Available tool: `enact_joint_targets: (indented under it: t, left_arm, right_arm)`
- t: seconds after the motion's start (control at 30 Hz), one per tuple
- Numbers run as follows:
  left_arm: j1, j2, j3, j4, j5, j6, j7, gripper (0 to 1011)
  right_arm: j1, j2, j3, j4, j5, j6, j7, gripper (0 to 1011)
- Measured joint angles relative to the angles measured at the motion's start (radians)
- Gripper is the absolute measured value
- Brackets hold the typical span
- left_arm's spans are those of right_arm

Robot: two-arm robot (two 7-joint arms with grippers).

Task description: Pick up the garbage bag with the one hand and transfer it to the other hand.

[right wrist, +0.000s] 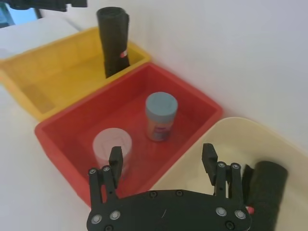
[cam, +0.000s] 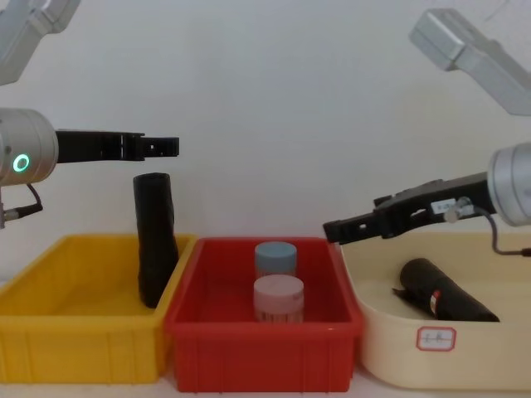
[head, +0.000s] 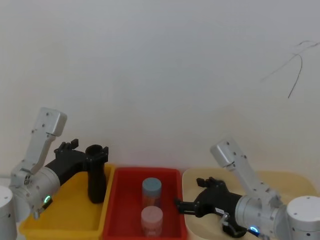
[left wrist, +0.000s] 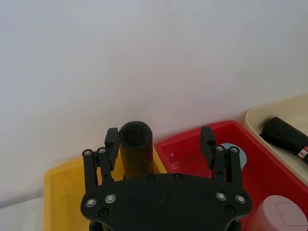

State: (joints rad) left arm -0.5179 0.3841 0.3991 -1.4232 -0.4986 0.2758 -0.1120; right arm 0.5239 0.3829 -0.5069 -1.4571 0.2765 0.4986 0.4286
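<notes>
The garbage bag [cam: 155, 240], a black roll, stands upright against the right wall of the yellow bin [cam: 83, 352]. A small red-and-white label shows on the bag's [right wrist: 114, 41] side in the right wrist view. My left gripper [cam: 170, 147], on the green-ringed wrist, hovers open just above the roll's top. In the left wrist view the roll's top [left wrist: 136, 139] sits between the open fingers, close to one finger [left wrist: 111, 140]. My right gripper [cam: 332, 230], on the blue-ringed wrist, hangs open and holds nothing, above the edge between the red bin and the cream bin.
The red bin [cam: 265, 356] in the middle holds a blue-lidded jar [cam: 275, 259] and a pink-lidded jar [cam: 278, 298]. A second black roll [cam: 444, 294] with a small red mark lies in the cream bin [cam: 431, 365] on the right. A white wall stands close behind.
</notes>
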Motion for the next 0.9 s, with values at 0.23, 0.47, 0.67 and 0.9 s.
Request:
enact_joint_targets:
  t: [0.23,0.47,0.67,0.9]
  left_arm:
    - [0.0,0.0,0.0,0.0,0.0,0.0,0.0,1002]
    - [0.0,0.0,0.0,0.0,0.0,0.0,0.0,1001]
    - [0.0,0.0,0.0,0.0,0.0,0.0,0.0,1001]
    - [0.0,0.0,0.0,0.0,0.0,0.0,0.0,1002]
  right_arm:
    - [0.015,-0.017,-0.024,0.021,-0.001,0.007,0.015,1004]
    - [0.032,-0.037,-0.046,0.051,-0.015,0.01,0.023,1004]
    - [0.048,-0.052,-0.064,0.073,-0.028,0.015,0.028,1004]
    - [0.066,-0.067,-0.086,0.098,-0.047,0.024,0.037,1004]
